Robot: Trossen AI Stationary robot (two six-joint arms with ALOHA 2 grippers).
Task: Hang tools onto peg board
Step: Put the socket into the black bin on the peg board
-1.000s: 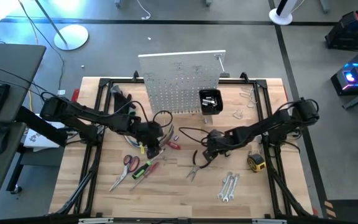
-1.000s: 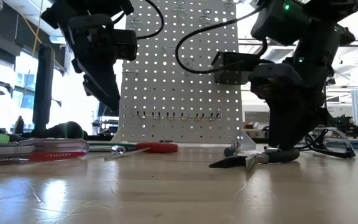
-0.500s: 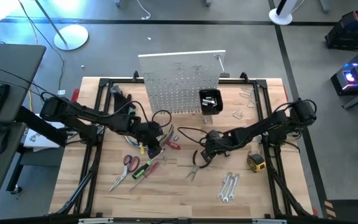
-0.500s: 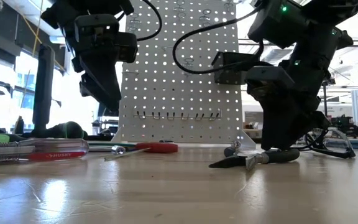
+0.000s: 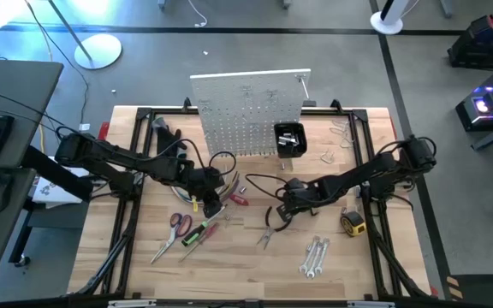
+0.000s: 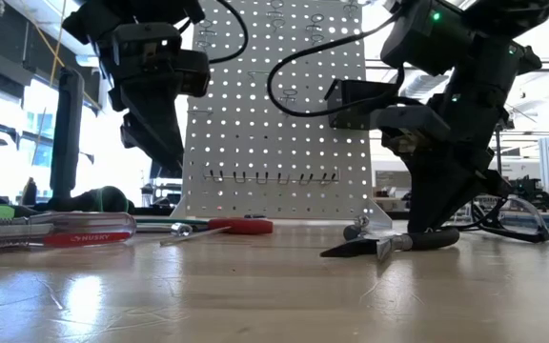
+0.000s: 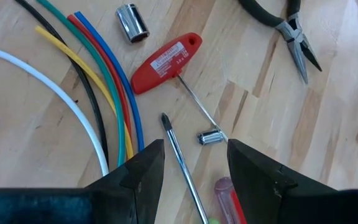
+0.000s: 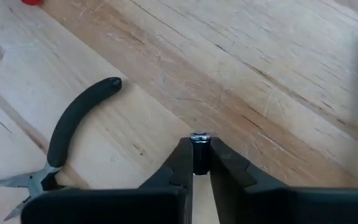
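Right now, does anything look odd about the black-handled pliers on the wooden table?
No. The right gripper is closing on a small metal socket beside the black-handled needle-nose pliers; the pliers lie on the wooden table, not held. Nothing looks spilled or damaged.

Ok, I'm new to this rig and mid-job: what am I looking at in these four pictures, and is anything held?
Two dark robot arms work at a wooden table. One picture looks straight down, one looks level across the tabletop, and the other two come from cameras on each arm's wrist. The white peg board stands at the back. On the table lie scissors, wrenches, a tape measure and coloured cables. The right gripper is closing on a small metal socket beside the pliers, which lie on the wood. The left gripper is open above a screwdriver, holding nothing.
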